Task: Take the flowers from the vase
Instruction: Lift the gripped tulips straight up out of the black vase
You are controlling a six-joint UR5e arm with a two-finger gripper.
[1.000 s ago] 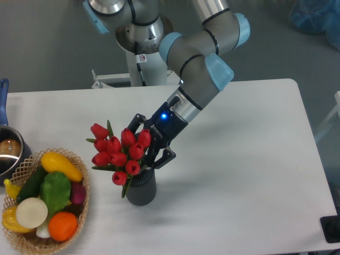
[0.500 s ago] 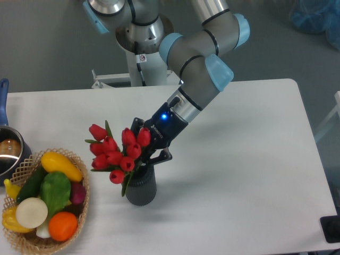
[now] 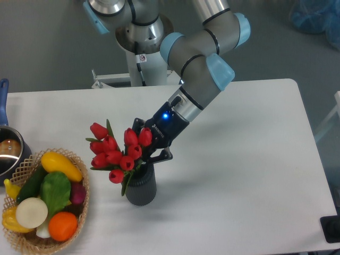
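Flowers: bunch of red tulip buds with green leaves [image 3: 119,151], a little left of the frame centre, leaning to the left above the vase; the lower ends of the stems go down into the mouth of the vase.
Vase: short dark grey ribbed cylinder [image 3: 141,188], standing upright on the table, just below the flowers and below the centre of the frame.
Gripper: black two-finger gripper [image 3: 143,151] with a small blue light on its body, coming down from the upper right; its fingers are pressed together around the stems just above the vase mouth, partly hidden behind the buds.
Arm: grey robot arm with light blue joint caps [image 3: 204,58], running from the top centre of the frame down to the gripper.
Table: white tabletop [image 3: 239,175], filling the lower part of the frame.
Basket: woven wicker basket with vegetables [image 3: 81,207], in the lower left corner, well apart from the vase.
Pot: metal pot with a blue handle [image 3: 8,151], at the left edge, touching the basket rim or just beside it.
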